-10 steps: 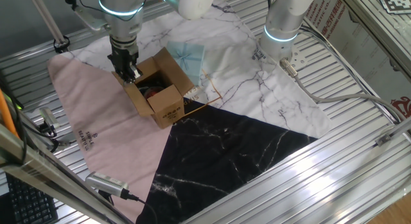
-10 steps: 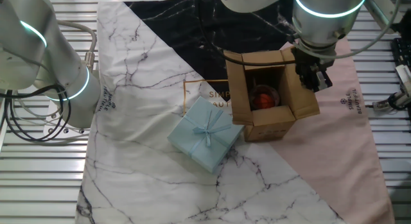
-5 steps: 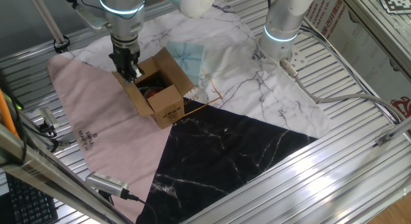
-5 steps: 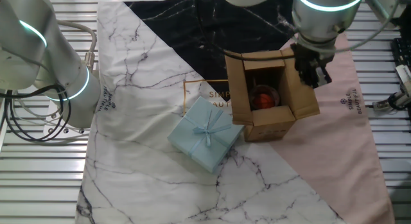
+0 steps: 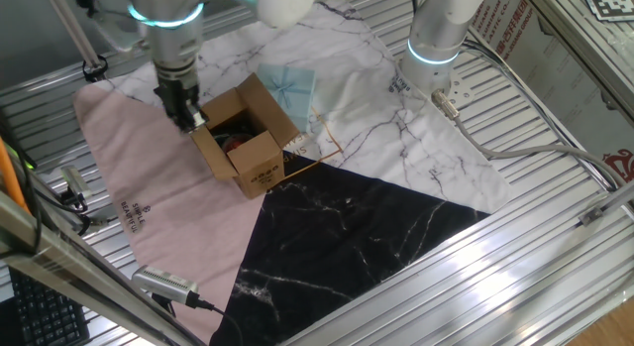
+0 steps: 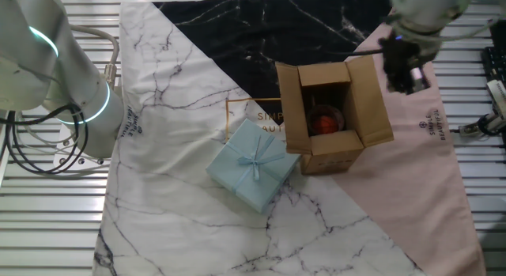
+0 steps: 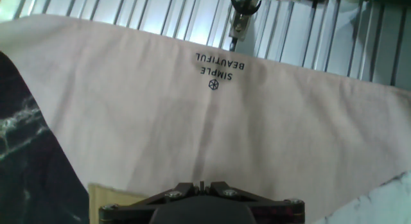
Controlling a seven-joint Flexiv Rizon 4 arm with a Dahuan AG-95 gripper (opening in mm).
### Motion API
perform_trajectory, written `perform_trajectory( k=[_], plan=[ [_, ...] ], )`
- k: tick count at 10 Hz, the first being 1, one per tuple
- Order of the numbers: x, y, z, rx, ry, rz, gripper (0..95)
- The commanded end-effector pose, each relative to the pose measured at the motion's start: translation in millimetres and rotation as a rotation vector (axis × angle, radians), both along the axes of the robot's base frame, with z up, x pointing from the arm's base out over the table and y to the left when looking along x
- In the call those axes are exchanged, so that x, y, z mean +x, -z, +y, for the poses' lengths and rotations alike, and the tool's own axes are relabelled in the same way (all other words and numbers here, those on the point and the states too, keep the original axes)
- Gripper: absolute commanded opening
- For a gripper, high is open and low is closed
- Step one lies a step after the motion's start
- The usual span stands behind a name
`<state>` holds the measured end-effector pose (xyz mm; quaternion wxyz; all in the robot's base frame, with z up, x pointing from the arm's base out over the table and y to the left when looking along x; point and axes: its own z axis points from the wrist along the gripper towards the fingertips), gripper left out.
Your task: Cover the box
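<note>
A small brown corrugated cardboard box (image 6: 332, 118) has dark print on one side and something red inside. A pale blue ribboned gift box (image 6: 253, 165) lies near it. The cloth mat (image 6: 190, 205) is white marble, black marble and plain pink, with dark lettering.

Both fixed views were evenly and brightly lit from overhead, with only soft, short shadows, such as the dim interior of the box (image 5: 241, 138) and the faint shade beside it; the metal slats of the worktop (image 5: 555, 237) threw pale streaks of glare. In the other fixed view my tool (image 6: 405, 64) and the arm above it were smeared with motion blur, while the cloth (image 6: 205, 205) and the rest stayed sharp. My hand view was bright and slightly washed out on the pink cloth (image 7: 160, 121), the print on it was crisp, and the dark tool body at the bottom edge was underexposed and soft.
</note>
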<state>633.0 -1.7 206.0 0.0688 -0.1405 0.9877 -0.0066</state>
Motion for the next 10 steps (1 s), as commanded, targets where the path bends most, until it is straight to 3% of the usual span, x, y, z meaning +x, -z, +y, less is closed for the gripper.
perform_trajectory(
  k=[1, 5, 10],
  plan=[
    [7.2, 2.5, -0.3, 0.0, -0.006, 0.014, 0.0],
    [27.7, 13.0, -3.0, 0.002, -0.016, 0.029, 0.0],
    [29.8, 21.0, -7.6, 0.011, -0.005, 0.036, 0.0]
  ],
)
